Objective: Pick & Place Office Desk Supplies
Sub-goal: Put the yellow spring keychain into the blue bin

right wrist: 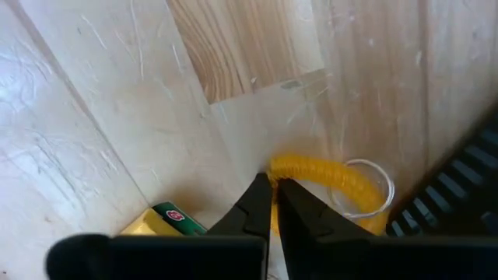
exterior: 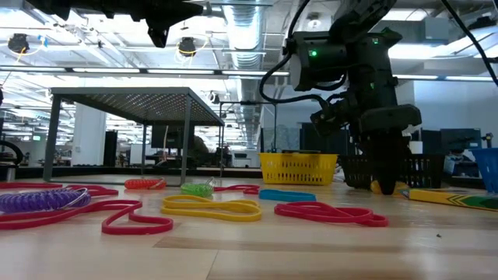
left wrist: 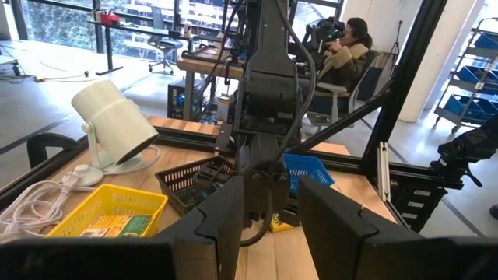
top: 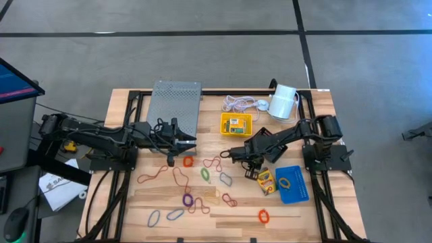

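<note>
Coloured rubber bands [top: 191, 200] lie scattered on the wooden table, and red, yellow and purple ones [exterior: 210, 206] show in the low view. My right gripper [right wrist: 274, 198] points down at the table, shut on a yellow coiled band [right wrist: 327, 177], between a crayon box [right wrist: 167, 219] and the black mesh tray [right wrist: 459, 183]. The yellow tray [top: 236, 123] holds a crayon box. The blue tray [top: 291, 183] holds a yellow band. My left gripper [left wrist: 268, 222] is open, raised above the table near the grey mesh stand [top: 174, 104], and touches nothing. My right gripper pinches the yellow coiled band at one end of its loop [right wrist: 282, 167] between its two fingertips, coming from above and pointing down. The rest of the band lies on the table beside a clear ring [right wrist: 372, 187].
A white cylinder on a stand [top: 283, 101] and a coiled white cord [top: 237, 103] sit at the far edge. The grey mesh stand occupies the far left. A second crayon box [top: 265, 181] lies next to the blue tray. A person sits beyond the table [left wrist: 350, 47].
</note>
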`<control>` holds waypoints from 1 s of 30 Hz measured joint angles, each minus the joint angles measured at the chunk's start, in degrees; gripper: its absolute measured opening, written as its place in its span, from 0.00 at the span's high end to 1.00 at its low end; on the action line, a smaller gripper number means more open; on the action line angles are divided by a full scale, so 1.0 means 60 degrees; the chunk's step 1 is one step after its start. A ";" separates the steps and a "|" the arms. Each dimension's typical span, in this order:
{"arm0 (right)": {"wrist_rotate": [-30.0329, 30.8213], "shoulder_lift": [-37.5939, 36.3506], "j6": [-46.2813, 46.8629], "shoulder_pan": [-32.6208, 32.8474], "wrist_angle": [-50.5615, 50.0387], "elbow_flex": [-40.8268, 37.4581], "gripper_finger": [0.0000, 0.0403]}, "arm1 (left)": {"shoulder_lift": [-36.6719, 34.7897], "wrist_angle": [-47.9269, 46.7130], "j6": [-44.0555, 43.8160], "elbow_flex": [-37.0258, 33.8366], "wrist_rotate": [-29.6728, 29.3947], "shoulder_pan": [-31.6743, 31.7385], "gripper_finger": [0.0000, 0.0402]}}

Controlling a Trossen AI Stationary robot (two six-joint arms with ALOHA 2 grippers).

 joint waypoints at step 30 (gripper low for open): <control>0.0566 -0.2916 0.1619 0.1430 -0.0924 0.1860 1.00 | -0.0007 0.0514 -0.0071 0.0011 0.0740 0.0000 0.70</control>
